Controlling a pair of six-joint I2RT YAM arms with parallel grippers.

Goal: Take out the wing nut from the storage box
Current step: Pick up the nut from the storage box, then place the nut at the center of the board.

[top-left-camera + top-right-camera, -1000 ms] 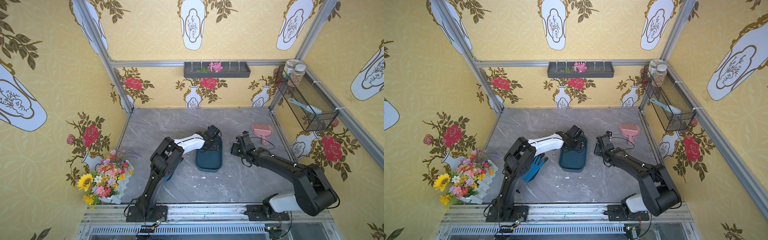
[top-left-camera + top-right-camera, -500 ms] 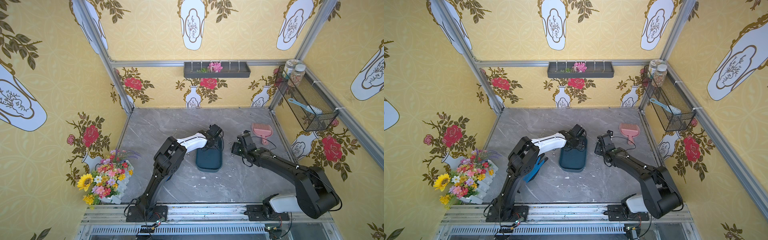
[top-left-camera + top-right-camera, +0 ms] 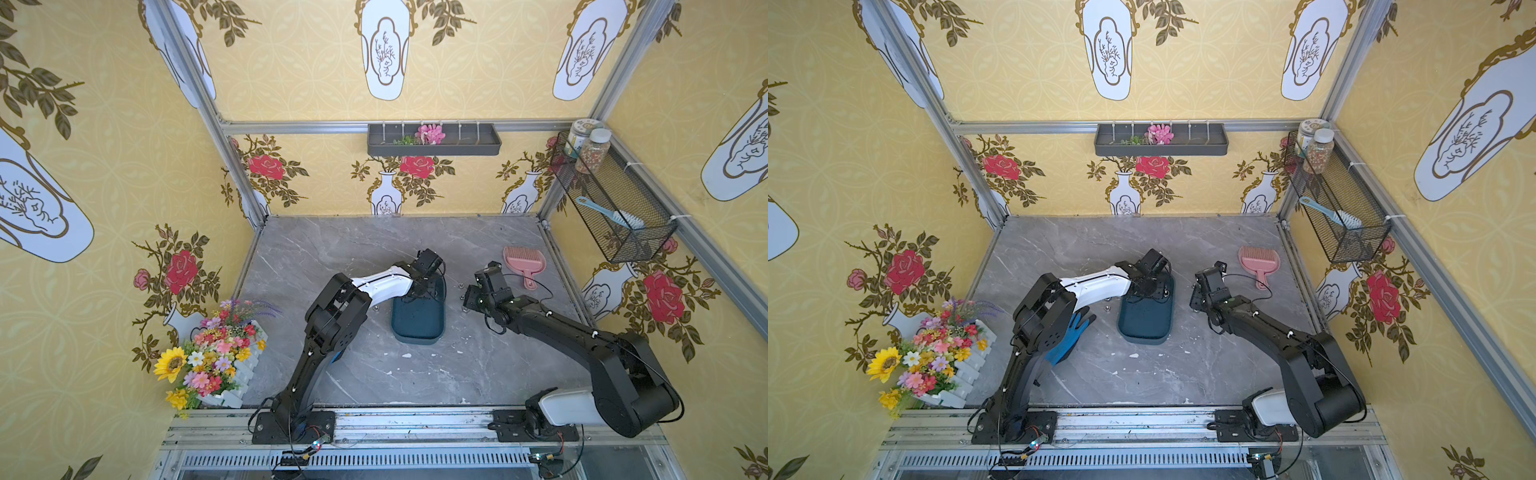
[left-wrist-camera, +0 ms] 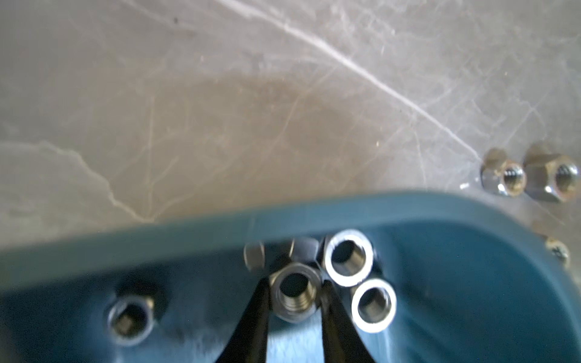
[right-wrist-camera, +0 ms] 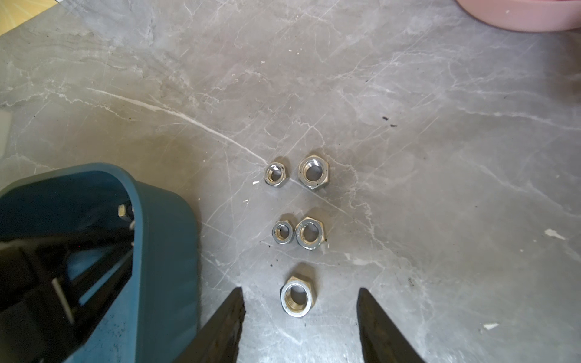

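Observation:
The storage box [image 3: 417, 322] [image 3: 1144, 320] is a dark teal tray on the grey marble table. My left gripper [image 3: 424, 286] [image 3: 1148, 286] reaches down into its far end. In the left wrist view the left gripper [image 4: 295, 284] has both black fingers pressed against a silver threaded nut [image 4: 294, 295] near the rim [image 4: 188, 232]. Other nuts [image 4: 347, 259] lie around it. I see no wings on any nut. My right gripper [image 3: 467, 297] [image 5: 300, 290] stands open just right of the box [image 5: 163, 235], with a loose nut [image 5: 297, 298] on the table between its fingers.
Several nuts [image 5: 309, 173] lie in rows on the table right of the box. A pink scoop [image 3: 523, 262] lies at the back right and a blue glove [image 3: 1071, 336] under the left arm. Flowers [image 3: 208, 357] stand front left. A mesh basket [image 3: 611, 199] hangs on the right wall.
The left arm has shifted slightly while its gripper stays over the far end of the box. The right arm has barely moved.

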